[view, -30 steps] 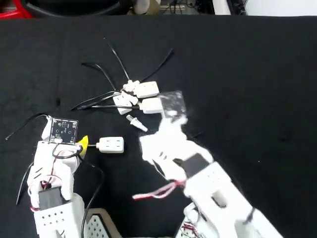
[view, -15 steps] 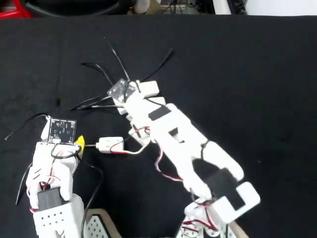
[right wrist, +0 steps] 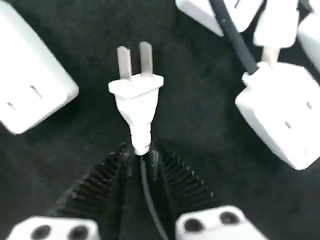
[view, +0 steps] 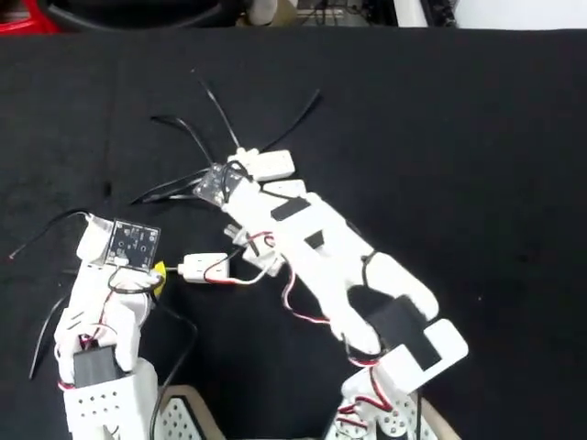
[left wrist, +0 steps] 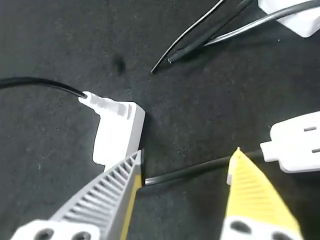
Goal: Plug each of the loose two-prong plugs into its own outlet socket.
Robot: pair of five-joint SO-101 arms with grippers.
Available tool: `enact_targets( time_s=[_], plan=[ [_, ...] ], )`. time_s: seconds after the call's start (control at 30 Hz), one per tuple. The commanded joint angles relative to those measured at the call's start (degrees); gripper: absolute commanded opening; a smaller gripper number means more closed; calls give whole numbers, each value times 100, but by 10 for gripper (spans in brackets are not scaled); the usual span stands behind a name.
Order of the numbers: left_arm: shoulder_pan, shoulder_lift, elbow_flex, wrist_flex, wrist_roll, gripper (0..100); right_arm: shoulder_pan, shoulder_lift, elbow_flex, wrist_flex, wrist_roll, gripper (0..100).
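Observation:
A white two-prong plug [right wrist: 136, 95] lies on the black table with its prongs pointing away from my right gripper [right wrist: 140, 156], which is shut on the plug's tail and black cord. White outlet sockets [right wrist: 30, 95] [right wrist: 282, 115] lie on either side of it. In the high view the right arm [view: 307, 243] stretches to the cluster of sockets [view: 271, 165]. My left gripper [left wrist: 187, 152] is open over a black cable [left wrist: 190, 170], with a white outlet socket with a plug [left wrist: 117, 132] in it beside one finger and a white outlet socket [left wrist: 297, 145] beside the other. That socket [view: 204, 267] lies just right of the left arm.
Several thin black cords [view: 188, 137] fan out up and left from the socket cluster. Red and white wires [view: 303, 307] hang along the right arm. The black cloth [view: 459, 137] stretches wide to the right. Clutter lies beyond the far edge [view: 275, 14].
The right arm swung from the table's middle up and left to the socket cluster and settled there. The left wrist shifted slightly right.

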Motion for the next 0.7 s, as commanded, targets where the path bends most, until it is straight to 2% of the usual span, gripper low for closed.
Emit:
enact_targets(
  time_s=[0.0,0.07,0.17,0.23,0.33,0.47,0.57,0.67],
  plan=[
    [40,-18,101,26,-53,272,62,-532,-347,431,88,11],
    [31,-18,101,26,-62,272,105,-1015,-347,870,132,11],
    [31,-18,101,26,-62,272,273,-1903,-347,1582,809,11],
    [31,-18,101,26,-62,272,360,-2413,-409,2321,1609,11],
    [66,-18,101,26,-62,272,615,-2589,-743,3490,3279,11],
    [75,-18,101,35,-62,272,1143,-2062,-1095,3358,4527,12],
    [75,-9,101,35,-62,272,1169,-1534,-1402,3437,4659,60],
    [75,-9,101,35,-62,272,1380,-1270,-1745,3464,3991,147]
  ],
)
